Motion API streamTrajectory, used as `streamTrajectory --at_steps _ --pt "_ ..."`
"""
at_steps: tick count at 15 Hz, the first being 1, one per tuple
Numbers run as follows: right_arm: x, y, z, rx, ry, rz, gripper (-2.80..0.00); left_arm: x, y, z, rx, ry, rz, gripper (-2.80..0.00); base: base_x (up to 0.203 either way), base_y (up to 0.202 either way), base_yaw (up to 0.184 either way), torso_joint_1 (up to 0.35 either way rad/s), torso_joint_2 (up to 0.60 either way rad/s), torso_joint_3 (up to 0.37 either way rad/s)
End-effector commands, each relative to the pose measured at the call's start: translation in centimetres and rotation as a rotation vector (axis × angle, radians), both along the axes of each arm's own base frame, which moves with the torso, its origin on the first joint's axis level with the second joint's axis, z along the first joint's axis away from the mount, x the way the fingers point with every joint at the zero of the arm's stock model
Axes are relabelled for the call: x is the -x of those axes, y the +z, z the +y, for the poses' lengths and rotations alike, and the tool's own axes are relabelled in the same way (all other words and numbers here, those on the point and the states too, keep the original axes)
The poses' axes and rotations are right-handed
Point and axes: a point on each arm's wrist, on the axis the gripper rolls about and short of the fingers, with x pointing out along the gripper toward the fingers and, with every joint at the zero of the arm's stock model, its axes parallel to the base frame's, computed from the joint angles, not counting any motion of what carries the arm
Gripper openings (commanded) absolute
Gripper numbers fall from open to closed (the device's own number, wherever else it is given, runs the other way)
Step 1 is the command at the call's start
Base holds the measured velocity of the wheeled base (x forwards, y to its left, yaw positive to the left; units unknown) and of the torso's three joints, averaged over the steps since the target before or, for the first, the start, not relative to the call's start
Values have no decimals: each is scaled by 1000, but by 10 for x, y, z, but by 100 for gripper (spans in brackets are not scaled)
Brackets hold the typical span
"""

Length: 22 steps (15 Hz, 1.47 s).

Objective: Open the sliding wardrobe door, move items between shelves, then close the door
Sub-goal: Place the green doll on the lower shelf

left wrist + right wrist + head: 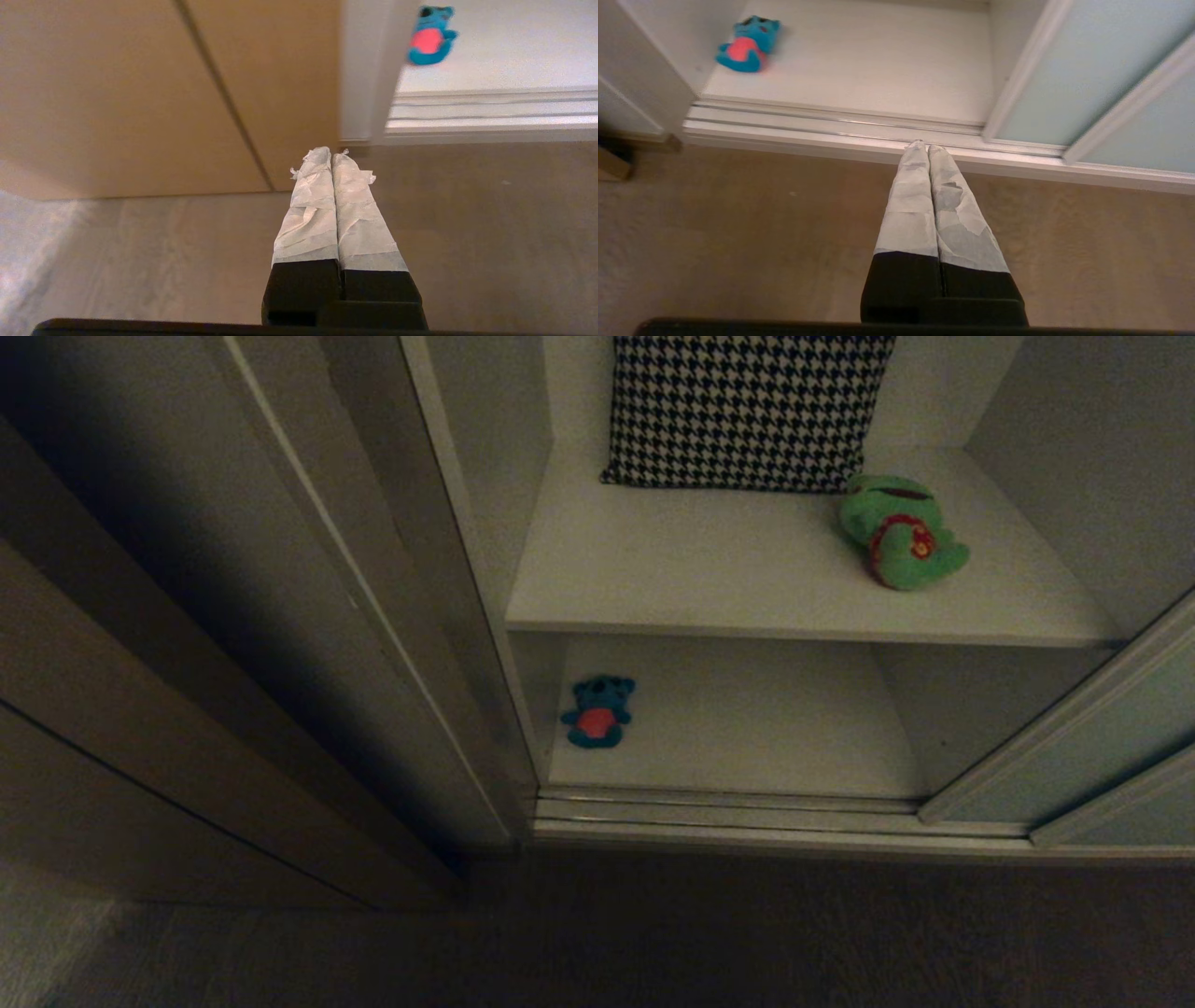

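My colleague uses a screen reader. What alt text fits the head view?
An open wardrobe: a green frog toy lies on the upper shelf beside a houndstooth cushion, and a teal-blue bear toy sits at the lower shelf's left. The sliding wardrobe door stands at right.

Home bedroom: wardrobe (pixel 523 616), wood-look floor

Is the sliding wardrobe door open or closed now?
Open. The sliding wardrobe door stands to the right, leaving the green frog and blue bear exposed on the shelves.
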Motion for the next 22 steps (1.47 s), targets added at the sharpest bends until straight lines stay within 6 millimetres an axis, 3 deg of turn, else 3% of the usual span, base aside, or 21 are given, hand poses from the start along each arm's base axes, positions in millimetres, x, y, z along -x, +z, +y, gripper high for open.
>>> streamTrajectory --at_steps 1,9,22 --pt "0 0 0 1 0 1 -280 0 0 0 -1 0 2 -280 0 196 1 2 6 7" --pt "0 0 0 1 0 1 -280 0 0 0 -1 -3 2 -280 0 177 -1 2 3 1" --pt "0 0 0 11 0 1 -280 0 0 0 -1 0 2 -280 0 0 0 0 0 0"
